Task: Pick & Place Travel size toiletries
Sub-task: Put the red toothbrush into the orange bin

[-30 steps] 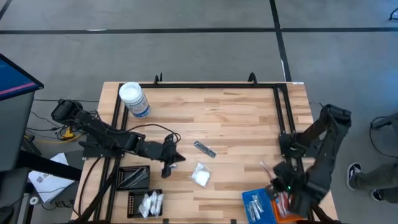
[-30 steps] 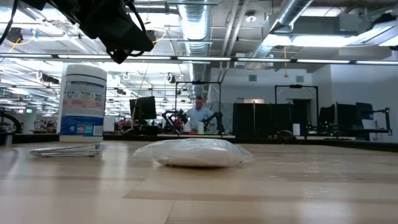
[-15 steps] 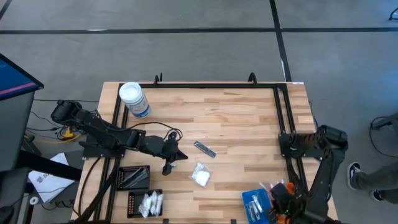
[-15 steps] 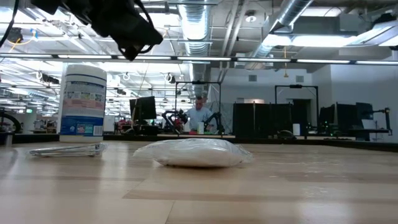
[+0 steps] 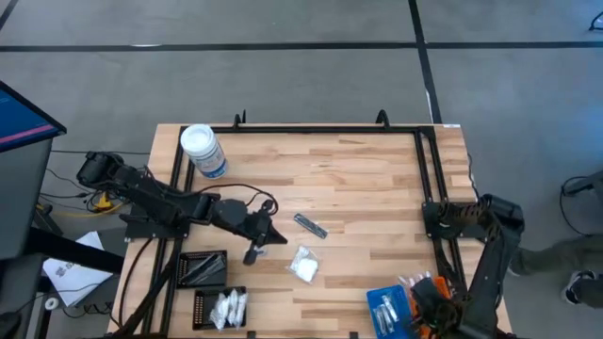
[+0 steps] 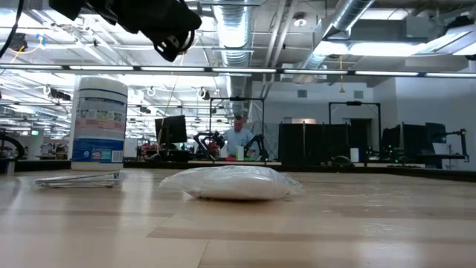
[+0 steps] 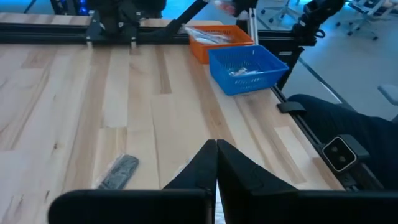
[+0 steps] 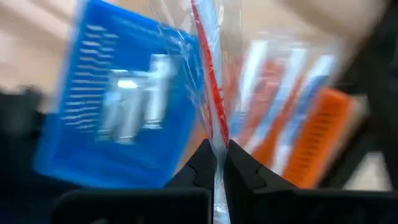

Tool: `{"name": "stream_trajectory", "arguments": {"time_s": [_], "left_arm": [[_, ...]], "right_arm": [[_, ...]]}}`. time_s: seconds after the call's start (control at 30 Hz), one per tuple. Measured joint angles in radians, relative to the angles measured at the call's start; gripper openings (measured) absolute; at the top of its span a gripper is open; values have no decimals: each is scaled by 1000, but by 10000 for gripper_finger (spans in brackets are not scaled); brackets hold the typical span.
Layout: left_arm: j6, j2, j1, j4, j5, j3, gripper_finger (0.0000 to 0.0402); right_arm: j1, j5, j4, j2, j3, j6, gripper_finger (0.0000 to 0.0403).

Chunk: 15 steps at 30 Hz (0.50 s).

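My right gripper [image 8: 216, 152] is shut on a clear-wrapped red toothbrush [image 8: 205, 68] and hangs over the blue tray [image 8: 112, 112] and the orange tray [image 8: 317, 143] at the table's near right corner [image 5: 424, 294]. My left gripper [image 7: 216, 155] is shut and holds nothing. It hovers above the table [image 5: 261, 237], raised well off it in the low view [image 6: 175, 37]. A white crinkly sachet [image 5: 304, 265] lies flat on the wood just to its right [image 6: 234, 182]. A slim dark grey stick [image 5: 310, 226] lies flat a little farther off [image 7: 118, 172]. My right gripper pinches the toothbrush's clear wrapper [image 8: 216, 138] between its two fingers. The red handle runs on past the fingertips. The toothbrush is lifted clear, over the blue and orange trays. Which end of it the fingers have does not show.
A big white-lidded round jar [image 5: 203, 151] stands at the far left [image 6: 99, 119]. Two black trays [image 5: 203, 268] sit at the near left, one with white sachets [image 5: 226, 307]. The blue tray [image 5: 388, 309] holds silvery pieces. Bare wood spans the table's middle and far side [image 5: 358, 179].
My right gripper has carried the toothbrush toward the table's near edge, from beside the trays to over them. My left gripper, shut throughout, has risen a little and drifted toward the table's right, nearer the grey stick. The sachet and stick have stayed put.
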Motion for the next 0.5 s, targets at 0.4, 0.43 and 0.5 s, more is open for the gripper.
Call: {"name": "stream_trajectory", "arguments": {"time_s": [0.4, 0.43, 0.5], "left_arm": [[6, 0, 4, 9, 23, 0, 0], [7, 0, 4, 12, 23, 0, 0], [7, 0, 4, 19, 23, 0, 0]], "right_arm": [[-2, -123, 36, 107, 8, -2, 4], [-2, -133, 35, 108, 8, -3, 4], [-3, -164, 34, 114, 9, -2, 4]]}}
